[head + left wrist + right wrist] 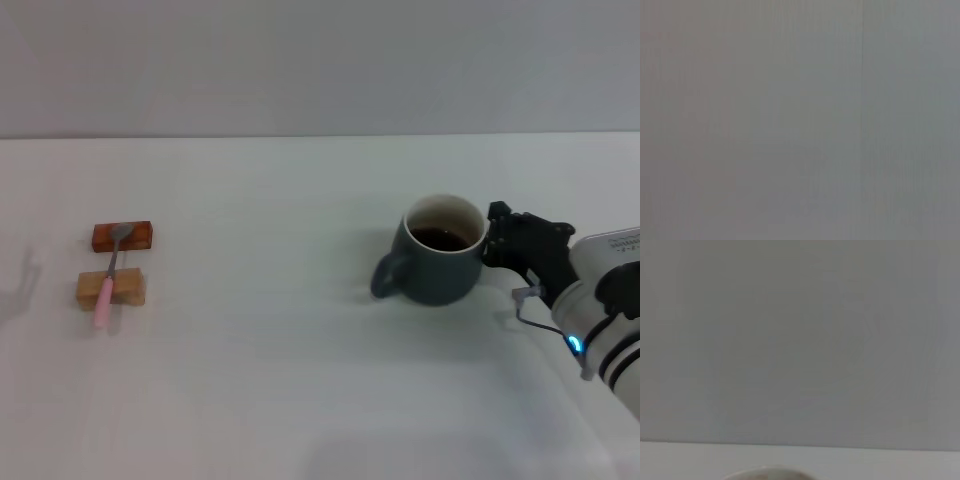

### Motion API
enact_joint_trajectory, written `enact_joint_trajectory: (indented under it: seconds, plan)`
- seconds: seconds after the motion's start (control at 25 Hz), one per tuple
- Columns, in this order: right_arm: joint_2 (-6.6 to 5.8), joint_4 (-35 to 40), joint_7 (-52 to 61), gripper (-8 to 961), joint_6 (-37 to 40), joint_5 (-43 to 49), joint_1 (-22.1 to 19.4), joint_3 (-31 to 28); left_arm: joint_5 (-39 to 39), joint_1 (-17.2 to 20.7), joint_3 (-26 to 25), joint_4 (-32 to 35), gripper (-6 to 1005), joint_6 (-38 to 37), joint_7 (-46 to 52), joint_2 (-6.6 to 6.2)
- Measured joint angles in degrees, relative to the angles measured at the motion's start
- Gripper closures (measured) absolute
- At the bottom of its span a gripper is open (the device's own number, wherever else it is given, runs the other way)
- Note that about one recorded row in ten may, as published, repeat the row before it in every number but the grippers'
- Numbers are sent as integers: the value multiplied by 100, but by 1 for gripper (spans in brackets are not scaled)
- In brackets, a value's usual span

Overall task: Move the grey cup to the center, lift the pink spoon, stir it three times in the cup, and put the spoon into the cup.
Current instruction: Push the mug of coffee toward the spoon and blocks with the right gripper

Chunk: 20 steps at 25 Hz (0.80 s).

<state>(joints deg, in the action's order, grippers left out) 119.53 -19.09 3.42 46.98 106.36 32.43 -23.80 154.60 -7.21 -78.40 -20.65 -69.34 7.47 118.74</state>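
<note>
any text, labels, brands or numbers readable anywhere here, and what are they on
None can be read.
The grey cup: plain, no print showing.
The pink spoon and the two wooden blocks under it: no marks.
The right arm's white casing beside the right gripper: faint dark marks at the picture's edge, too small and blurred to read.
Both wrist views: no lettering.

— Where does the rounded dark blue-grey ceramic mug (440, 255) stand?
— Right of the table's (300, 380) middle, handle turned left, the black right gripper (497, 240) just beside its right side.
— And the slim pink-handled metal spoon (109, 274)?
— Far left, lying across two small wooden blocks (112, 288) (one behind the other).
</note>
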Motion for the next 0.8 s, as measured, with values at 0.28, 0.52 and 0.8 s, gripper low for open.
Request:
enact_joint_trajectory:
  seconds: [0.28,0.52,0.8]
  plan:
    - [0,-243,5,953,-151,278,76,66,0,0,0,0,166,0,0,0]
    - [5,-397,4,954,-225,311,140,110,0,0,0,0,166,0,0,0]
    - [9,-551,4,953,-327,415,204,270,0,3,0,0,166,-5,5,8]
